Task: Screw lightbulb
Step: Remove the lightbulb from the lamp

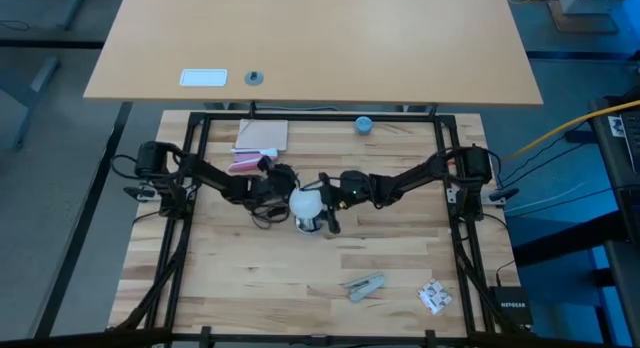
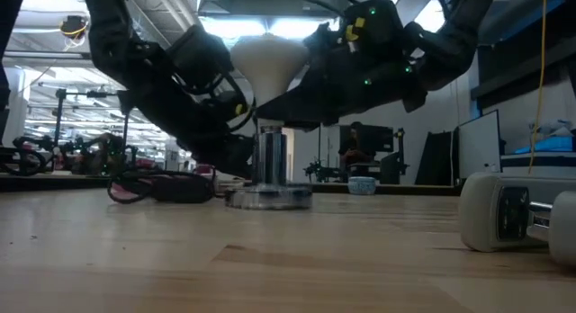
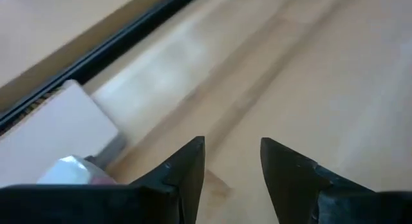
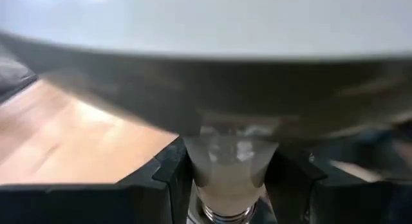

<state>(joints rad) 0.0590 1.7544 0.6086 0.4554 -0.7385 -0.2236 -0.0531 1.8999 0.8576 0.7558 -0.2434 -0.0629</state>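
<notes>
The white frosted lightbulb (image 1: 306,201) stands upright at the table's middle. Its narrow end (image 2: 270,124) sits in a silver socket (image 2: 270,158) on a round shiny disc base (image 2: 268,199). My right gripper (image 4: 232,169) reaches in from the table's right and is shut on the bulb below its dome. My left gripper (image 3: 232,161) is open and empty just left of the bulb (image 1: 277,180), above bare wood. A thin black cord (image 2: 162,188) lies on the table to the left of the base. My right gripper pinches the bulb's tapering neck (image 4: 199,166) between its two fingers (image 4: 168,176), under the wide dome. The fingers come from the table's right, about level, across the upright bulb. The bulb stands with its lower end in the silver socket.
A pink and white box (image 1: 260,138) and a blue cup (image 1: 364,125) lie toward the far edge. A grey tool (image 1: 366,285) and a small white packet (image 1: 433,297) lie near the front right. A black frame (image 1: 320,116) borders the table.
</notes>
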